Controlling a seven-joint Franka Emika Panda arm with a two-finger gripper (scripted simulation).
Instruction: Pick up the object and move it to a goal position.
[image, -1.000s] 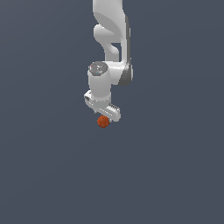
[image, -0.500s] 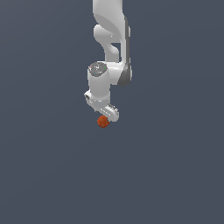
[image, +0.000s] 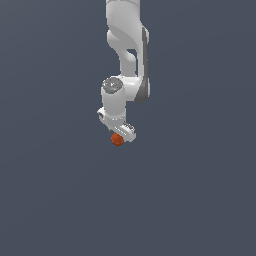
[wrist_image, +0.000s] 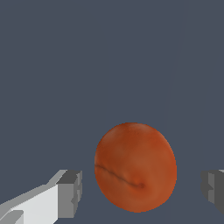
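Gripper (image: 118, 138) hangs straight down from the white arm (image: 127, 50) and has been moving, lowering toward the orange-red object (image: 117, 140), which sits at its tip at about 6 o'clock from the wrist in the exterior view. Seen from the wrist, the jaws stand spread, one grey-padded finger (wrist_image: 70, 194) on each side of the object (wrist_image: 135, 167) with a clear gap on both, so nothing is clamped yet. That descent suggests the approach is still under way and closing is the step to follow. The object is a smooth, slightly squashed ball with a faint dark crease; rounded sides may slip from flat pads. The dark grey tabletop (image: 200, 200) looks flat and featureless.
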